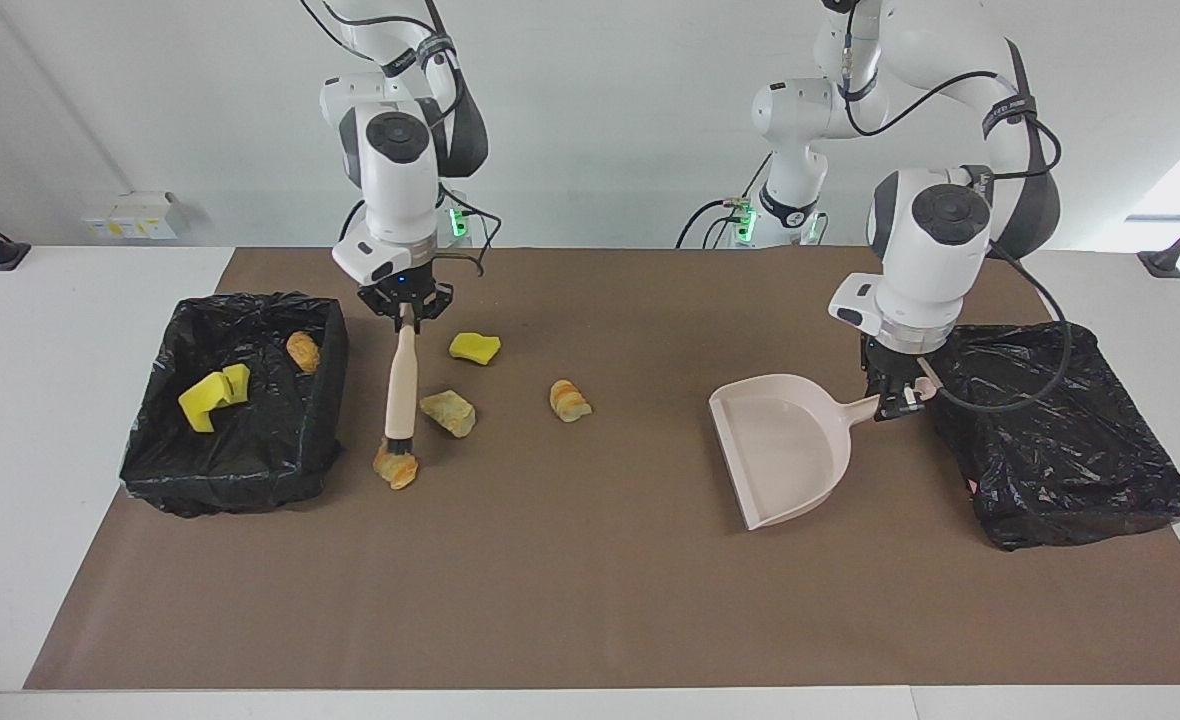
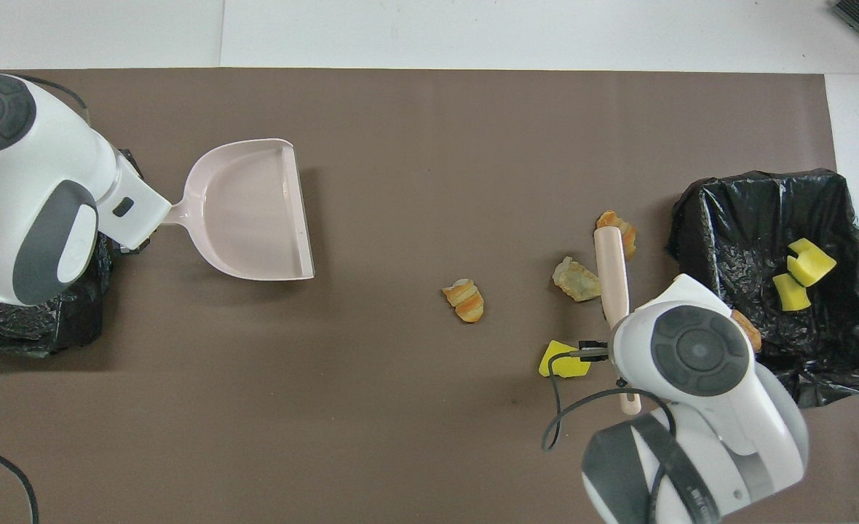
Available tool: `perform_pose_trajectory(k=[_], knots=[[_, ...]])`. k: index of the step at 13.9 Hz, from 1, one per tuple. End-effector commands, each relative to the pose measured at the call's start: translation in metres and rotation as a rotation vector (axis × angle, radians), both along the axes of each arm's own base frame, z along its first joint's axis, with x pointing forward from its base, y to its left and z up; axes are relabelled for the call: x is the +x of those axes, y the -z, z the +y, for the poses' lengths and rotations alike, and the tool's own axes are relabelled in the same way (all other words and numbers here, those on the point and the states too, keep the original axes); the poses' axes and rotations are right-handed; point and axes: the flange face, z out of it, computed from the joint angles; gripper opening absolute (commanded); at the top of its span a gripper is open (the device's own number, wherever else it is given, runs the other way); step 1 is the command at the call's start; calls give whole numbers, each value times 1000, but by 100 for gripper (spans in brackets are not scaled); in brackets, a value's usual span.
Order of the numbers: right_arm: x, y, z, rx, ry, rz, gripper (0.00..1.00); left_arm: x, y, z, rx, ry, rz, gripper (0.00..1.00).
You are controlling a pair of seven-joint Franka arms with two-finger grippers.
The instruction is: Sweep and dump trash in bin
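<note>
Two black-lined bins are set on the tabletop [image 1: 590, 600], one at each end: the bin [image 1: 235, 400] at the right arm's end, a second bin [image 1: 1060, 440] at the left arm's end. A dustpan [image 1: 780, 450] is gripped by its handle in the left tool [image 1: 895, 400], beside the second bin. A brush [image 1: 400, 385] is clamped in the right tool [image 1: 408, 308], bristles above one bread lump [image 1: 395, 468]. Three trash scraps [image 1: 225, 385] are seen inside the bin; four lie on the tabletop beside it.

Robot lab: two arm bases [image 1: 790, 200] bolted at white table [image 1: 70, 400], bare wall.
</note>
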Motion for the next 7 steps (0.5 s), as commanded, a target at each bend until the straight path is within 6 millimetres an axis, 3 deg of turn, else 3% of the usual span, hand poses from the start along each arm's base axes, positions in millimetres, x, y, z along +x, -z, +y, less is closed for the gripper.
perform_pose_trajectory(k=[1, 3, 4, 6, 7], knots=[[18, 19, -27, -8, -82, -26, 0, -26, 4, -18, 10, -11, -21, 0], [33, 47, -54, -20, -98, -46, 0, -38, 11, -27, 16, -21, -7, 0], [35, 60, -57, -14, -98, -38, 0, -45, 12, -31, 20, -21, -5, 0], [34, 73, -47, -2, -99, -8, 0, -59, 22, -35, 28, -25, 14, 0], [30, 73, -26, -4, -137, 9, 0, -65, 23, -39, 31, -28, 16, 0]])
